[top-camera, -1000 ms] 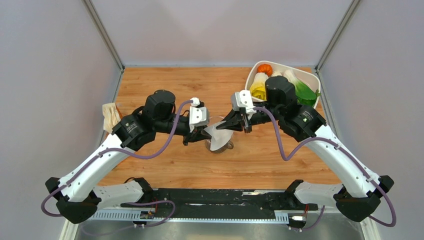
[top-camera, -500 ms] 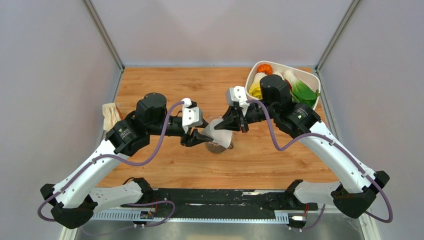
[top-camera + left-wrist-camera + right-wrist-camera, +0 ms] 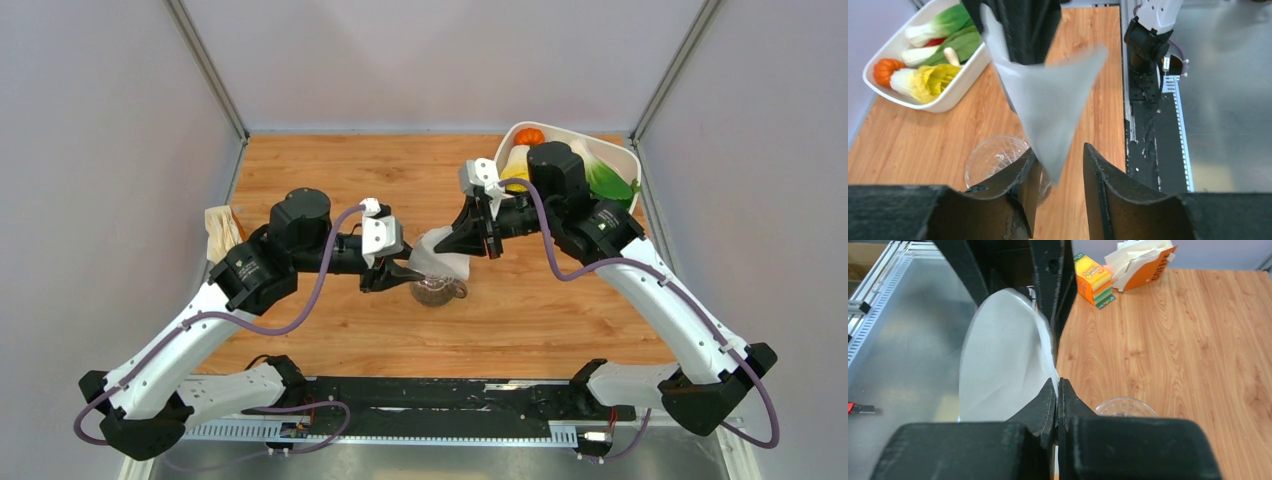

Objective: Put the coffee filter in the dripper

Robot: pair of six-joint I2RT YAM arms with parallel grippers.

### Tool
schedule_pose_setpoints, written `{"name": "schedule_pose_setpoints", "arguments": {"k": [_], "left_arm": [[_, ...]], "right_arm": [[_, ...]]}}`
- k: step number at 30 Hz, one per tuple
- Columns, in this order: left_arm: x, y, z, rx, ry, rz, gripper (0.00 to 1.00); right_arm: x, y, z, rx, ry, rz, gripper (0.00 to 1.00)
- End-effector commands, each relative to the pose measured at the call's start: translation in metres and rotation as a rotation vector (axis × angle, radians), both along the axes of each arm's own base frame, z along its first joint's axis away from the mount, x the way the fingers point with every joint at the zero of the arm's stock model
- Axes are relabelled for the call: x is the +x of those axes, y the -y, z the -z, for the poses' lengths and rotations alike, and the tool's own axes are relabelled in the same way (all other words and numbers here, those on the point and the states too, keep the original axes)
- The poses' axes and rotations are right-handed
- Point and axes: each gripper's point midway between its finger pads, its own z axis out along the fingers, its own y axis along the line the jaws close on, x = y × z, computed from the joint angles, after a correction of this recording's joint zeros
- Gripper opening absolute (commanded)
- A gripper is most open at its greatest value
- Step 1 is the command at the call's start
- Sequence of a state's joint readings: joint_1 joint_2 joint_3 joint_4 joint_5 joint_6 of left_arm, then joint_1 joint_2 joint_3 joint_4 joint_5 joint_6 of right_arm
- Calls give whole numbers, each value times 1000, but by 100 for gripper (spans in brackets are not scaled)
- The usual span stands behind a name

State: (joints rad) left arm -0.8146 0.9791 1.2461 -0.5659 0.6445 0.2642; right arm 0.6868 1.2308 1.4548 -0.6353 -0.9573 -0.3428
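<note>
The coffee filter (image 3: 441, 262), a thin white paper fan, hangs from my right gripper (image 3: 458, 243), which is shut on its upper edge (image 3: 1048, 347). Its pointed end hangs down between the open fingers of my left gripper (image 3: 1058, 152) without being pinched. The clear ribbed dripper (image 3: 437, 292) stands on a glass jug just below and near the filter. It shows left of my left fingers in the left wrist view (image 3: 992, 157) and right of my right gripper (image 3: 1057, 382) in the right wrist view (image 3: 1120, 406). My left gripper (image 3: 402, 272) sits just left of the dripper.
A white tray (image 3: 622, 154) with vegetables stands at the back right, close behind my right arm. An orange packet with white papers (image 3: 222, 231) lies at the table's left edge, next to a yellow-green sponge (image 3: 1093, 271). A black rail (image 3: 440, 395) runs along the near edge.
The filter is still held over the dripper, at about the same height. Both arms have shifted slightly to the left.
</note>
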Motion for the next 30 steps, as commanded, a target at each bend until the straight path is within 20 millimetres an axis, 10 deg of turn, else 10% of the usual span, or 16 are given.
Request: {"name": "schedule_pose_setpoints", "arguments": {"k": [1,6,9,13,17,20,30], "left_arm": [[-4,-10,8,53,-9,-12,48],[-2,-14,18,78,11,-13,40],[-2,-13,14,57,33,-3,11],[1,-16,18,56,21,-13,0],[17,-27,29,73,-81,-104,38],[49,-43,20,-8,-155,-302,74],[122,-59,-68,-355,-276,-754,77]], "right_arm": [[1,7,-26,56,20,0,0],[-4,9,-25,59,9,-17,0],[-6,10,-25,60,5,-18,0],[-4,12,-29,65,-2,-8,0],[14,19,-32,64,-16,81,0],[66,27,-31,57,-24,399,0],[187,95,-9,206,-249,1301,0]]}}
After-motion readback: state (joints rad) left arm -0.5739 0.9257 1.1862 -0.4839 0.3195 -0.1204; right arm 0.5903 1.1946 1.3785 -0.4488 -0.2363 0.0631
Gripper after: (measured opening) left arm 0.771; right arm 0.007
